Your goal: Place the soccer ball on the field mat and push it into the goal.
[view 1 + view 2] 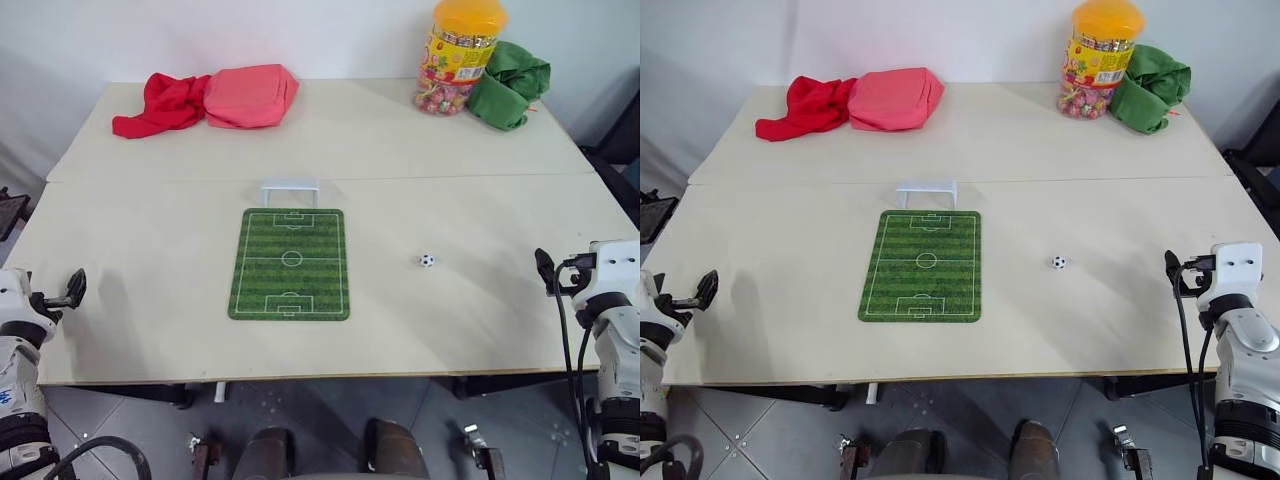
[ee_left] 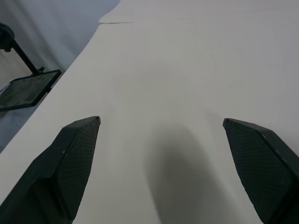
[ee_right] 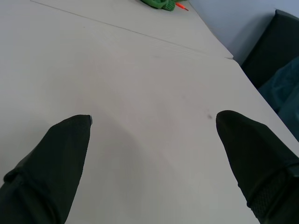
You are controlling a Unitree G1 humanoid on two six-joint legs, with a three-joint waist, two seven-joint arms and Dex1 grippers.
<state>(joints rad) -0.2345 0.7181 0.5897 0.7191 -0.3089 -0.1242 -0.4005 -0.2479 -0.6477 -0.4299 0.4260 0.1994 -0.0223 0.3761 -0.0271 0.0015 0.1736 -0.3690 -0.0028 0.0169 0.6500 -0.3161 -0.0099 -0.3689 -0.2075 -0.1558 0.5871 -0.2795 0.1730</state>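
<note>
The tiny black-and-white soccer ball lies on the bare table, a short way right of the green striped field mat. The small white goal stands at the mat's far end. My left gripper hovers over the table's left front edge, open, with nothing between its fingers. Over the right front edge, my right gripper is open and empty too, well to the right of the ball.
The beige table has a seam across its middle. At the back lie a red cloth, a pink pouch, a candy jar with an orange lid and a green cloth. A black stand sits off the left edge.
</note>
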